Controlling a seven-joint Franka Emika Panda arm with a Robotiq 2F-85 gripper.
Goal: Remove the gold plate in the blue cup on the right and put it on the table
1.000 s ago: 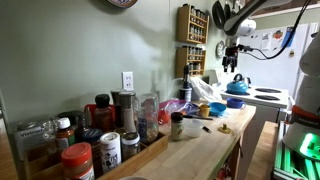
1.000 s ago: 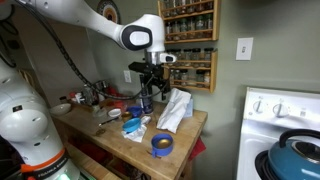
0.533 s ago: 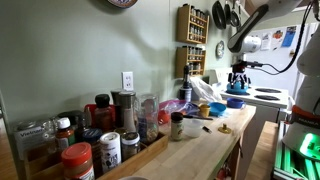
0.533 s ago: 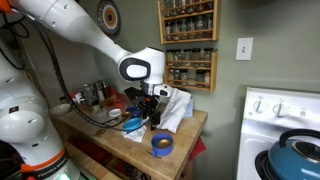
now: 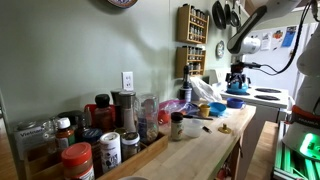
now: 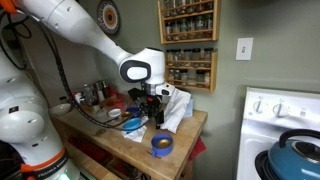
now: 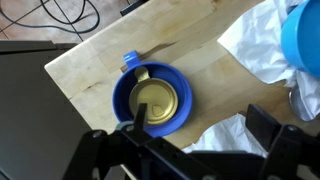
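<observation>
Wrist view looks straight down on the blue cup [image 7: 124,100], the gold plate [image 7: 160,103] lying flat inside it, near the edge of the table [image 7: 95,60]. Since a second ago the arm has dropped from beside the spice rack [image 6: 190,45] and is still moving; the gripper [image 6: 155,116] is just above the cup, fingers apart, nothing held. With the descent apparently still going on, reaching in for the plate is likely next

Has the plate [image 7: 160,103] lying inside the cup [image 7: 121,100], on the table [image 7: 105,55] near its corner, crumpled plastic [image 7: 262,50] just beside
</observation>
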